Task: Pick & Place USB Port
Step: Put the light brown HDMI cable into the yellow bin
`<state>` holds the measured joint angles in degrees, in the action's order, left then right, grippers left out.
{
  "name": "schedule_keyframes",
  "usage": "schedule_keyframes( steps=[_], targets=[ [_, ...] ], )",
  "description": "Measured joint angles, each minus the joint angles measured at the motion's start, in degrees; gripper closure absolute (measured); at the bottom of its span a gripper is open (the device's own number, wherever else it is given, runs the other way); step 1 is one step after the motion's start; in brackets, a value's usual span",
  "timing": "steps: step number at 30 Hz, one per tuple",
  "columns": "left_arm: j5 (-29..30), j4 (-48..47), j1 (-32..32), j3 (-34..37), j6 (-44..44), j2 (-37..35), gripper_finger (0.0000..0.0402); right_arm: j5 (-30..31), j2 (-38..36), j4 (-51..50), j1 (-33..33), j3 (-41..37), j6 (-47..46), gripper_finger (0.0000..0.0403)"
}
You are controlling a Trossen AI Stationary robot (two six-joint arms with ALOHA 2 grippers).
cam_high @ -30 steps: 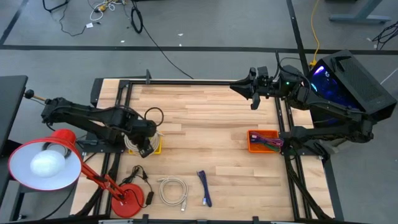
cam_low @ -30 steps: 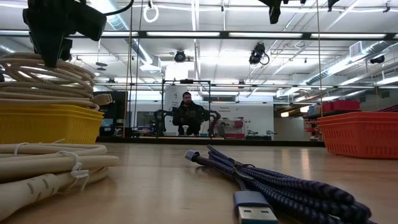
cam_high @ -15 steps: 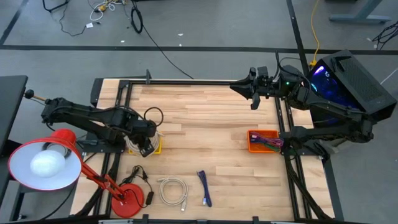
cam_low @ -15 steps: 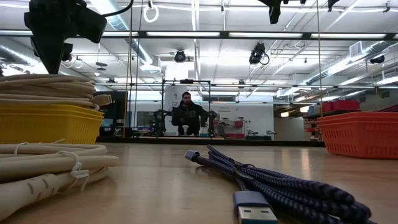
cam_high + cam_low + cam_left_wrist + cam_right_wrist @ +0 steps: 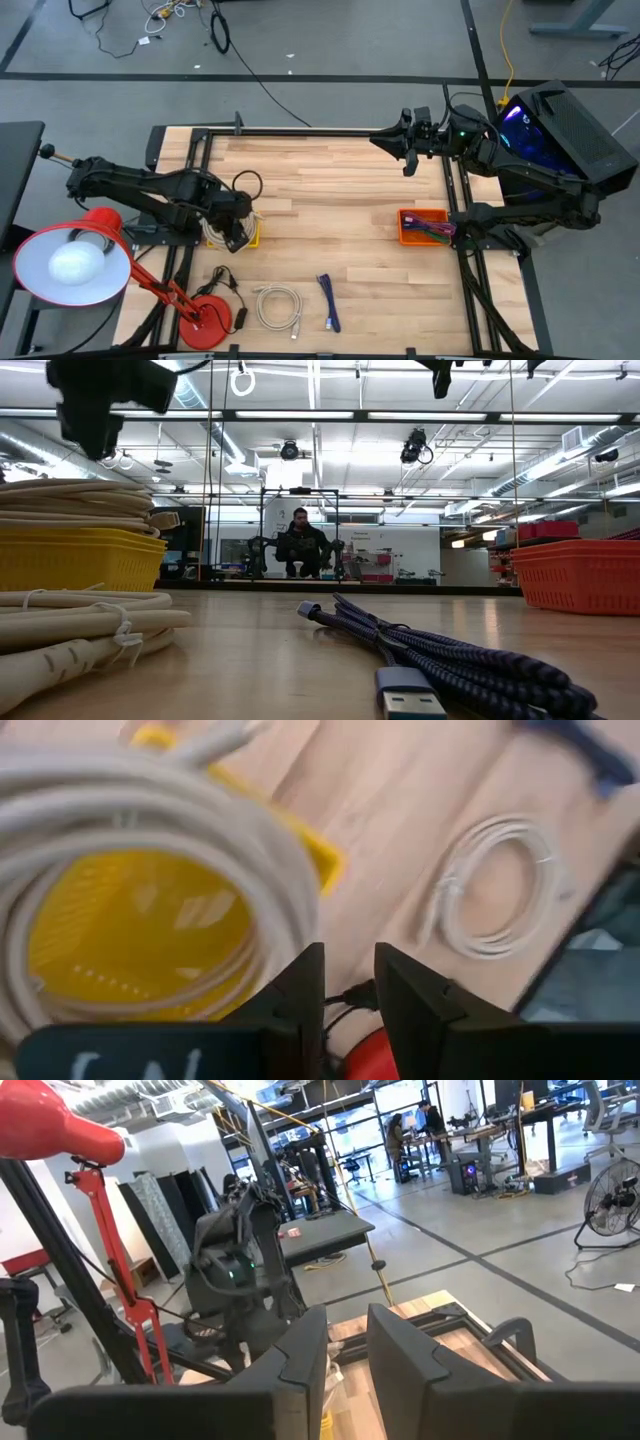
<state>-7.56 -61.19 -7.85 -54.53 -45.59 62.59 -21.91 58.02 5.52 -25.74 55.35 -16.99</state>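
Pale wooden tabletop (image 5: 330,215); yellow basket (image 5: 250,236) at 9 o'clock beneath the left gripper (image 5: 348,982), fingers narrowly apart, empty. Right gripper (image 5: 345,1342) likewise.

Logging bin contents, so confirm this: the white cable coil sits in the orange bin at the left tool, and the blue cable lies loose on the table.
Wrong bin colour. The high view shows the white coil in the yellow bin at the left tool; the orange bin is across the table. The blue cable does lie loose.
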Motion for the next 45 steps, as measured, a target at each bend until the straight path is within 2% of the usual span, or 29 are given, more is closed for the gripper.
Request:
schedule_keyframes(
  steps=[8,12,17,26,29,34,39,45],
  targets=[
    [2.9,0.6,0.5,-10.2,4.5,0.0,0.0306,0.0,0.0,0.0,0.0,0.0,0.4,0.0325],
    [-0.9,5.9,0.0,-11.2,8.4,1.8,0.0305,0.0,0.0,0.0,0.0,0.0,0.4,0.0325],
    [-6.0,14.3,-2.5,-11.0,16.6,9.8,0.0305,0.0,0.0,-0.1,0.0,0.0,0.4,0.0325],
    [-6.7,14.4,-4.1,-11.3,35.7,24.3,0.0305,-1.2,0.0,-1.3,0.0,0.0,0.7,0.0325],
    [-7.1,17.1,-4.1,-11.3,36.0,28.2,0.0305,-1.7,0.0,-3.2,0.0,0.0,1.7,0.0325],
    [-15.6,25.7,-4.9,-11.3,34.3,33.1,0.0305,-1.7,0.0,-7.9,0.0,0.0,5.0,0.0325],
    [-21.1,25.5,-6.1,-11.3,32.7,35.9,0.0305,-1.7,0.0,-9.7,0.0,0.0,6.0,0.0325],
    [-20.0,24.9,-6.7,-11.3,35.8,36.0,0.0305,-1.6,0.0,-9.2,0.1,0.0,1.5,0.0325]
  ],
)
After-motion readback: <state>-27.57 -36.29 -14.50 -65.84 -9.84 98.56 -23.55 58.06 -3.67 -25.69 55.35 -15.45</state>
